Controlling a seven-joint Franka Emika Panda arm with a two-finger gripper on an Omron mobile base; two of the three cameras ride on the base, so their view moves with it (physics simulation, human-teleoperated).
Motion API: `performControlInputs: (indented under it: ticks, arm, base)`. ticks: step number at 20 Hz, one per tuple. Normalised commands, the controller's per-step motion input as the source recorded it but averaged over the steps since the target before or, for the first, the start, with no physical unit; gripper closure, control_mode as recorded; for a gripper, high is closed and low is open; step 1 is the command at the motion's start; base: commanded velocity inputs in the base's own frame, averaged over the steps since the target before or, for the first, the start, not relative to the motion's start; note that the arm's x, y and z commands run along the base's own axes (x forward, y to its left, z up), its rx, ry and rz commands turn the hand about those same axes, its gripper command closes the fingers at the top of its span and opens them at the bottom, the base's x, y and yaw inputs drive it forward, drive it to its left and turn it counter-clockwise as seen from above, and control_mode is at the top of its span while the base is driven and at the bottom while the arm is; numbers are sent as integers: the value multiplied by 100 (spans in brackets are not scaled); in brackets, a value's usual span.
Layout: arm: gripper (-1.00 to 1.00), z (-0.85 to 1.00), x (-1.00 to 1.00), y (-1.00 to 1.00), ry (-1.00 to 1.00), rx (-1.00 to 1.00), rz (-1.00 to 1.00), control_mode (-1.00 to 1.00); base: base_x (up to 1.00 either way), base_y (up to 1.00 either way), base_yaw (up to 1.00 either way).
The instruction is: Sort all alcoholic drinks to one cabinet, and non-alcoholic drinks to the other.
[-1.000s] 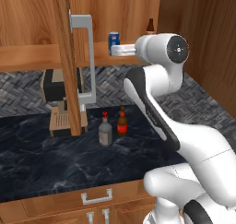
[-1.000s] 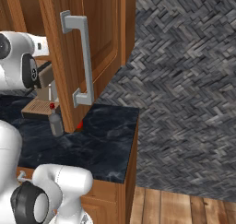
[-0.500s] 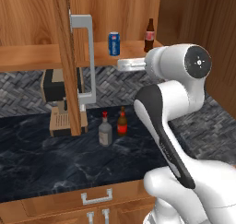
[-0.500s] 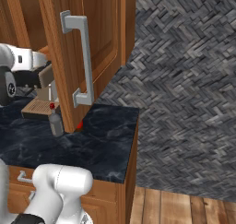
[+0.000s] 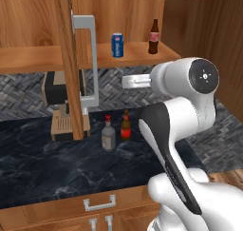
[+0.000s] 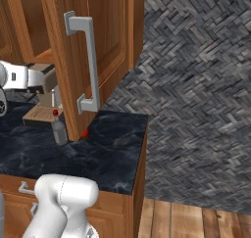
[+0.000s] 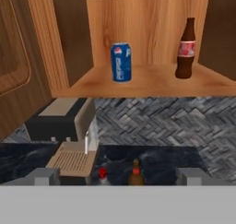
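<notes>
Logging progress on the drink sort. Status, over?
Gripper open, empty, facing the open cabinet. Soda can and cola bottle on the shelf. Liquor bottle and beer bottle on the counter. Nothing in the way.

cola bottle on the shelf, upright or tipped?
Upright. The cola bottle stands on its base on the cabinet shelf, neck up, apart from the soda can.

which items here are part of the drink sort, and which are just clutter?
Part of the job:
- blue soda can, on the open cabinet shelf
- cola bottle, same shelf, right of the can
- liquor bottle, on the counter
- beer bottle, on the counter beside it

Just there:
- coffee machine, on the counter behind the open door
</notes>
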Motion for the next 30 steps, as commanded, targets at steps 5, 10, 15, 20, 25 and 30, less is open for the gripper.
performControlInputs:
  ticks: [5,10,15,20,25,30]
  arm:
    - [-100,-35,0,0,2,0,-3,-100]
    - [-100,-32,0,0,1,0,-5,-100]
    - [-100,-35,0,0,2,0,-8,-100]
    - [-100,-32,0,0,2,0,-9,-100]
    - [-100,-24,0,1,2,0,-9,-100]
    - [-100,-18,0,8,4,0,-9,-100]
  base:
    - [0,0,0]
    - [0,0,0]
    - [0,0,0]
    - [0,0,0]
    - [0,0,0]
    - [0,0,0]
